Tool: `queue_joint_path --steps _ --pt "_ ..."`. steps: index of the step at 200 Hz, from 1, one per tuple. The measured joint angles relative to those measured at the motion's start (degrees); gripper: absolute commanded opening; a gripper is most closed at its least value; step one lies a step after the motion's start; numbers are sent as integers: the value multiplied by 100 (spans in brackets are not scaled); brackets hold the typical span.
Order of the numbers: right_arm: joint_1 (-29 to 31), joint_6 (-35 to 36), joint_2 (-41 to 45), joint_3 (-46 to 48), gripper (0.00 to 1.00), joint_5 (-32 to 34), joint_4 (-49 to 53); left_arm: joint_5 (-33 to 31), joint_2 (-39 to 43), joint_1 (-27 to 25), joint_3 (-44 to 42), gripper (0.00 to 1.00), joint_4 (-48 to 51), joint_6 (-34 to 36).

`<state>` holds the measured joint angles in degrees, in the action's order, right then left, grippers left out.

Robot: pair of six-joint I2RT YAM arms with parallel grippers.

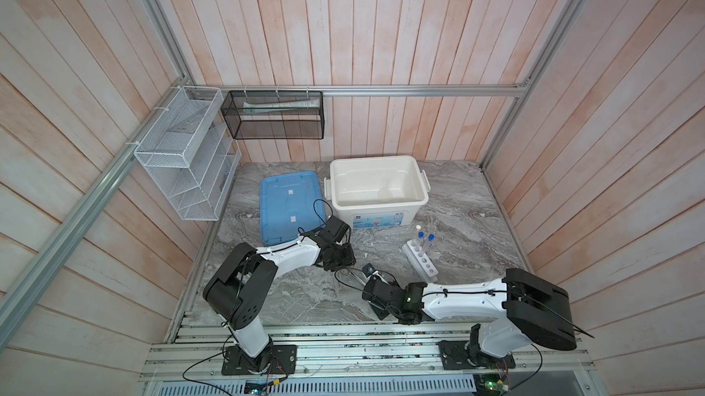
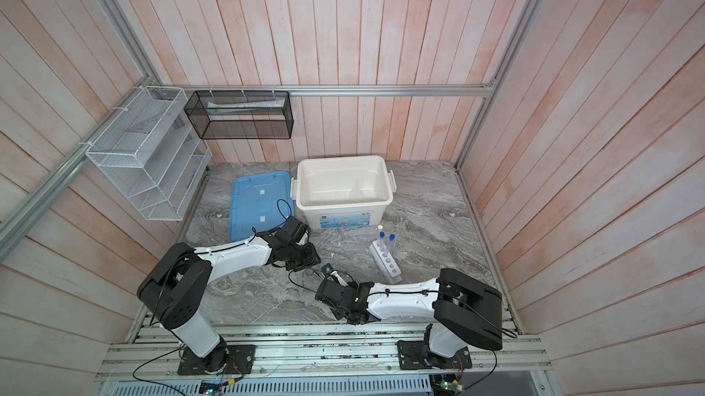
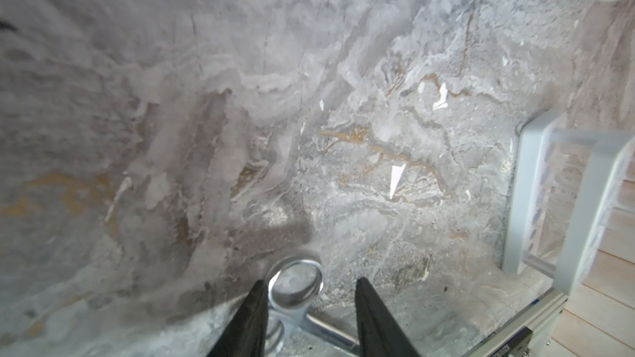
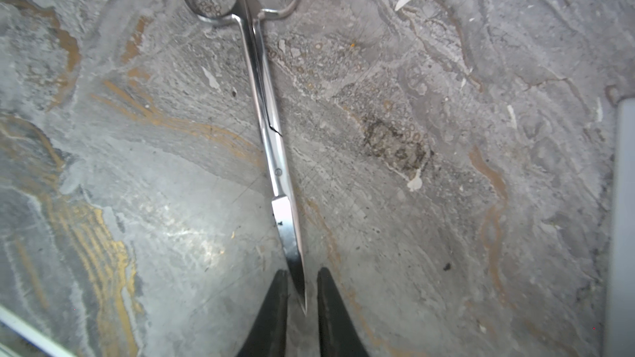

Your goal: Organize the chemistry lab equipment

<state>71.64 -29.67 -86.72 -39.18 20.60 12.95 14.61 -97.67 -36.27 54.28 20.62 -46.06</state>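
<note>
One pair of slim polished steel scissors (image 4: 271, 138) lies flat on the veined grey marble-look tabletop (image 4: 464, 217). Its pointed tip sits between the slightly parted jaws of the right gripper (image 4: 303, 271), and one finger ring sits between the spread jaws of the left gripper (image 3: 309, 283). Three thin clear tubes (image 1: 421, 237) stand in a white six-hole rack (image 1: 423, 262) nearby; pale plank walls (image 1: 381, 32) surround.

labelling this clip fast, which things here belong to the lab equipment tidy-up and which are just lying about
Job:
scissors
three tubes
tube rack
faint round dish in bin

Lying about:
blue lid
white mesh rack
black mesh rack
</note>
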Motion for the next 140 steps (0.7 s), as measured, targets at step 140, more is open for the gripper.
queue_joint_path --steps 140 --pt "-981 896 529 304 29 -1606 -457 -37 702 -28 -118 43 387 697"
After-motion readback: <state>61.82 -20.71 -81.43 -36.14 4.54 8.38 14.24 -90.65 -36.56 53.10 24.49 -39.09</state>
